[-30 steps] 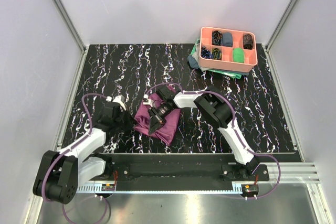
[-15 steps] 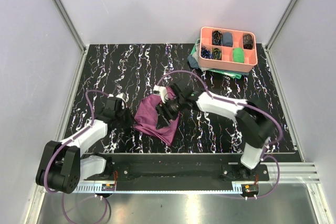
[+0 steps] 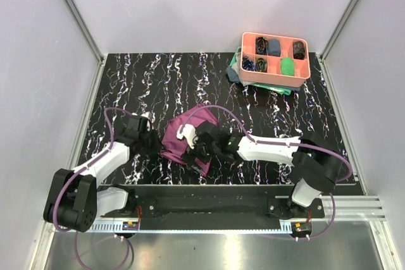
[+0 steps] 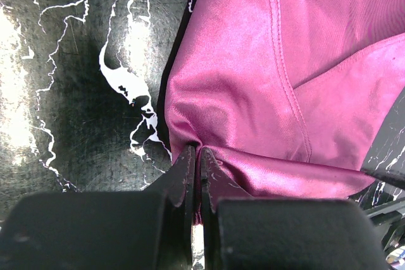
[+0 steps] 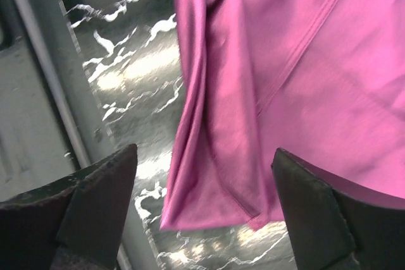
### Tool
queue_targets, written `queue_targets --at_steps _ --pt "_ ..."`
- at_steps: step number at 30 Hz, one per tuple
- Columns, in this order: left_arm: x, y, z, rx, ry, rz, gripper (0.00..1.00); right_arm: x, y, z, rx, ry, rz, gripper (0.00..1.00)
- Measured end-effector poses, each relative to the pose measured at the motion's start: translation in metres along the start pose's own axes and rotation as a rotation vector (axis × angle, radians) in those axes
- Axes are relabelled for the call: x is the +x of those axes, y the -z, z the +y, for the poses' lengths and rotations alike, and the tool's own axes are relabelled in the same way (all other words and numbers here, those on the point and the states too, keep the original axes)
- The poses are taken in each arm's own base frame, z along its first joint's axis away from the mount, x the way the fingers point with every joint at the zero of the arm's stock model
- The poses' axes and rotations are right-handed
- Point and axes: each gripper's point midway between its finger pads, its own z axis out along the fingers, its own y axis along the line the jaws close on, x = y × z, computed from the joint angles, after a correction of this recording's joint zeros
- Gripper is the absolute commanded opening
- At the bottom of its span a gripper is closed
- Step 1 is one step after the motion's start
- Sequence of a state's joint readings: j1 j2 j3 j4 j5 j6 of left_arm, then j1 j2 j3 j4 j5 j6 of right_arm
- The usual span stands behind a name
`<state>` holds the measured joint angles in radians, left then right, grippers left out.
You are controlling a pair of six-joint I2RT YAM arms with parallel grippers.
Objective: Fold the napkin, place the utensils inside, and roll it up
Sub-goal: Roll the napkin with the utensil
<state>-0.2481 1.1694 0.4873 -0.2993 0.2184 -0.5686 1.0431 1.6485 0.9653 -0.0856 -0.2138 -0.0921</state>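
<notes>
The plum-purple napkin [image 3: 190, 126] lies crumpled and partly folded on the black marbled table [image 3: 139, 80], left of centre. My left gripper [image 3: 157, 148] is shut on the napkin's left corner; in the left wrist view the cloth [image 4: 266, 80] bunches into the closed fingertips of that gripper [image 4: 197, 156]. My right gripper [image 3: 201, 151] hovers open over the napkin's near corner. In the right wrist view its wide-apart fingers straddle the gripper's midpoint [image 5: 204, 156] above the hanging folds of the napkin [image 5: 291, 93], with nothing held. The utensils are out of view.
A coral compartment tray [image 3: 305, 74] with small cloth rolls stands at the back right, on a teal-green cloth [image 3: 235, 71]. The metal rail [image 5: 38, 93] of the table's near edge runs close to the right gripper. Grey walls enclose the table.
The right gripper has opened and let go of the napkin, rising a little above it. The napkin has hardly changed its outline. The left gripper stays shut on its corner.
</notes>
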Motion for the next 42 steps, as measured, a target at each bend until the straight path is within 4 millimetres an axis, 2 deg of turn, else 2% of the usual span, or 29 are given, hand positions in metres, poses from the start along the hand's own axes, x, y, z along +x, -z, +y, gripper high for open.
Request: queue_targets --at_steps 7,18,24,25,27,28,35,38,42 --pt "0.0 0.0 0.0 0.002 0.0 0.001 0.0 -0.012 -0.004 -0.008 0.04 0.086 -0.049 0.98" --pt "0.001 -0.001 0.0 0.001 0.001 0.007 0.0 0.021 -0.019 0.001 -0.008 0.091 0.068 0.87" --pt "0.002 -0.001 0.001 0.0 0.002 0.012 0.0 0.026 -0.021 0.006 0.053 0.121 0.092 0.66" --pt "0.002 -0.001 0.001 0.0 0.002 0.012 0.0 0.026 -0.021 0.006 0.069 0.124 0.095 0.56" --pt "0.002 -0.001 0.0 0.0 0.002 0.012 0.0 0.028 -0.021 0.005 0.097 0.128 0.101 0.49" --pt "0.002 -0.001 0.0 0.001 0.001 0.012 0.0 0.029 -0.021 0.005 0.11 0.12 0.103 0.39" --pt "0.002 -0.001 -0.001 -0.004 0.001 0.033 0.0 0.036 -0.02 0.006 0.115 0.089 0.127 0.08" --pt "0.003 -0.002 -0.002 -0.003 -0.002 0.044 0.0 0.039 -0.022 0.013 0.069 0.079 0.147 0.0" --pt "0.002 0.001 -0.003 -0.013 -0.009 0.061 0.0 0.036 -0.026 0.03 -0.061 0.031 0.172 0.0"
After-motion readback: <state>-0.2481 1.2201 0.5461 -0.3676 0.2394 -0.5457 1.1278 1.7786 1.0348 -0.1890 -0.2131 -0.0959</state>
